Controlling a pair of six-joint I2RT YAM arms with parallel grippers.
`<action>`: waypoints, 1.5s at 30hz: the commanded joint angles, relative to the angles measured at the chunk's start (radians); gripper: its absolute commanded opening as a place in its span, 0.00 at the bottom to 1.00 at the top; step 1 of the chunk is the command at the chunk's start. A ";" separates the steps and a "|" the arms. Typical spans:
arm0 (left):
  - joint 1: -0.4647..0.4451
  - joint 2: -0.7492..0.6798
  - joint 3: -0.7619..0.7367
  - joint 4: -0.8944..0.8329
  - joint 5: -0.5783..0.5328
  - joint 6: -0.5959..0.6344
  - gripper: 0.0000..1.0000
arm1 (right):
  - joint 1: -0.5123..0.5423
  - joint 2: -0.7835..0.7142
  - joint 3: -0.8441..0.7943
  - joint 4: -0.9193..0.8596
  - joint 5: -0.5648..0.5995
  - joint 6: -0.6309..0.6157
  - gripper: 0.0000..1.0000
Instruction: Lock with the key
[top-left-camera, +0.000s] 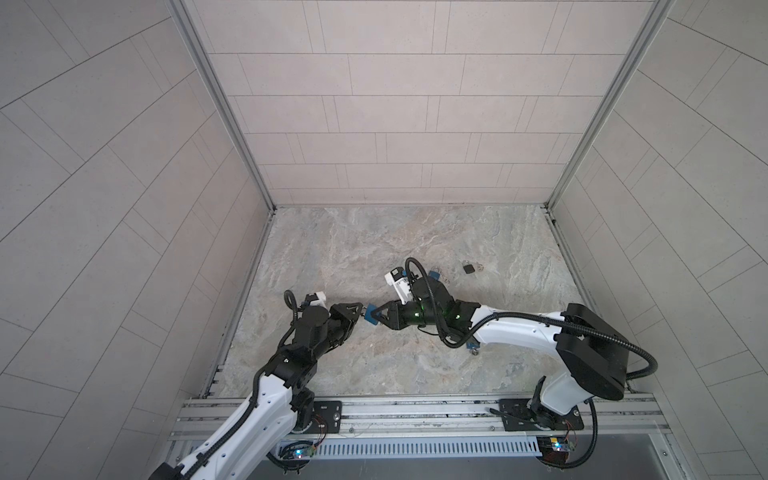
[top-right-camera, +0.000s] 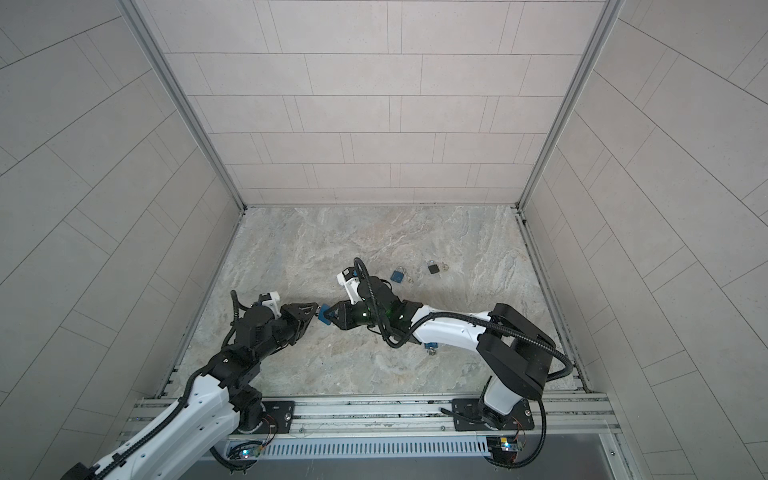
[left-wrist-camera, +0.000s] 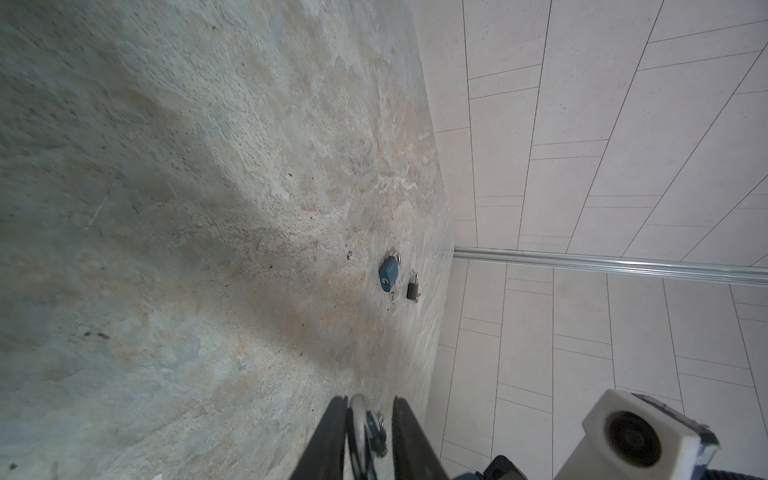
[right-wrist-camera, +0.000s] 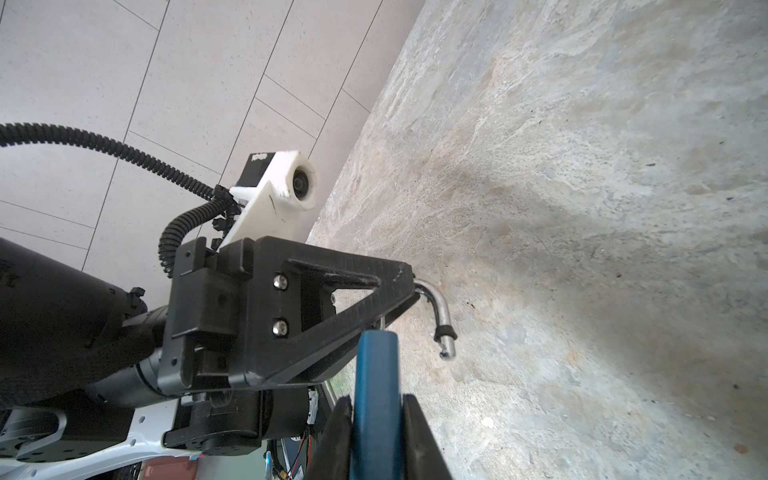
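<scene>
Holding the blue padlock (right-wrist-camera: 376, 361) clear of the table (top-left-camera: 374, 249), the right tool (right-wrist-camera: 376, 399) is clamped on its body, which turns the open shackle (right-wrist-camera: 438, 307) toward the left tool (left-wrist-camera: 370, 401). That tool's fingers (left-wrist-camera: 332, 432) flank the shackle; whether they pinch it I cannot tell. The likely aim is to brace the body while the shackle is pushed home. I cannot make out a key at this lock.

We are logging padlock A (top-right-camera: 397, 275) lying left of padlock B (top-right-camera: 433, 268) on the table (top-right-camera: 324, 245); padlock C (top-right-camera: 431, 345) nearer, under right arm (top-right-camera: 449, 330).
</scene>
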 joint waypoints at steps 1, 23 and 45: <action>0.000 -0.008 0.029 0.020 -0.024 0.010 0.28 | -0.002 -0.026 -0.001 0.048 -0.022 0.002 0.00; 0.001 -0.010 0.042 0.019 -0.022 0.059 0.16 | -0.011 -0.037 -0.019 0.054 -0.036 0.019 0.00; 0.001 0.033 0.023 0.405 0.073 0.224 0.10 | -0.139 0.010 0.003 -0.100 -0.014 0.379 0.00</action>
